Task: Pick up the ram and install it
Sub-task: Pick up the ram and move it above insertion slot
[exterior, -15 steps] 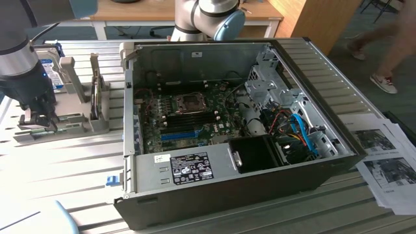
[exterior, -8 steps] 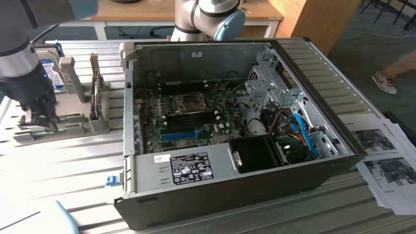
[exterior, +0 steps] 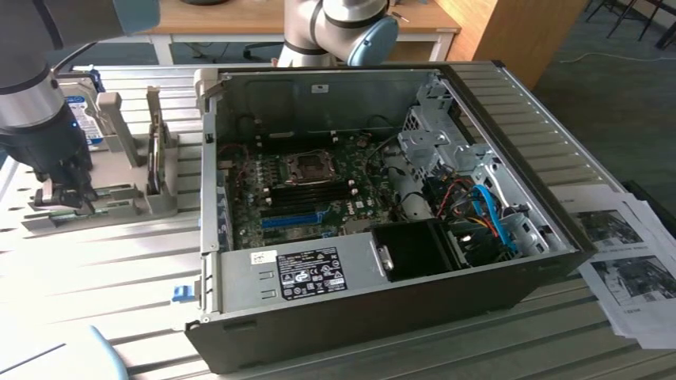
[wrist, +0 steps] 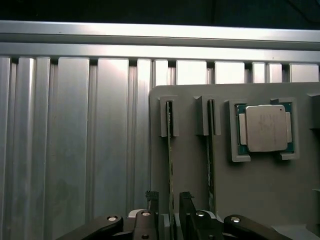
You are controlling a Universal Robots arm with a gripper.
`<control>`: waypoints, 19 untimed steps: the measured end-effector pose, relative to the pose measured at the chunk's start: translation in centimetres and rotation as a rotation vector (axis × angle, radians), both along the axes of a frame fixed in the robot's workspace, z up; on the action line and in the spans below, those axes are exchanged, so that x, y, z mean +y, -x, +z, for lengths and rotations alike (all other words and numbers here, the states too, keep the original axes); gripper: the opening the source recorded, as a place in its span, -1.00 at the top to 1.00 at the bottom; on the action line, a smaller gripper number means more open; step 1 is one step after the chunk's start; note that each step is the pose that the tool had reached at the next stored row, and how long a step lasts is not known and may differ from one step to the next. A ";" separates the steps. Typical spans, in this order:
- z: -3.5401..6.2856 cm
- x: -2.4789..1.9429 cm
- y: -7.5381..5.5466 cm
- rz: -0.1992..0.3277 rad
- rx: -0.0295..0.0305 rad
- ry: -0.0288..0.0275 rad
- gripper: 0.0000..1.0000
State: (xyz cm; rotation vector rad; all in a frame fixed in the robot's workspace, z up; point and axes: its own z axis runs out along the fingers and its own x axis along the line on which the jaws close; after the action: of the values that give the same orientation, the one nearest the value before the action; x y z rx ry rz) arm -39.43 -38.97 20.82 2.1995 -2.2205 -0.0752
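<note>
The gripper (wrist: 168, 197) is hanging nearest the wrist camera, its two dark fingers (wrist: 151, 199) standing spread on either side of the ram (wrist: 170, 150) and not visibly pinching it. The ram is standing on edge in a slot of the grey holder (wrist: 260, 190). A second green strip (wrist: 211, 150) is sitting just beside it, and a silver processor (wrist: 265, 127) beyond that. The holder is resting on the slatted metal table (wrist: 75, 140), at the exterior view's left of the open computer case (exterior: 317, 99), whose motherboard (exterior: 306, 190) is lying exposed.
</note>
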 end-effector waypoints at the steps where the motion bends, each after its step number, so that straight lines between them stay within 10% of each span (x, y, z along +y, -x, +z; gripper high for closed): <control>1: -0.03 0.03 0.0 0.000 -0.0002 -0.0001 0.40; 19: -0.50 0.09 0.0 0.000 0.0000 0.0001 0.40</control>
State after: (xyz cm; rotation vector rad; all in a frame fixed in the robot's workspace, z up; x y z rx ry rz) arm -39.43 -38.89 20.33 2.1996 -2.2203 -0.0751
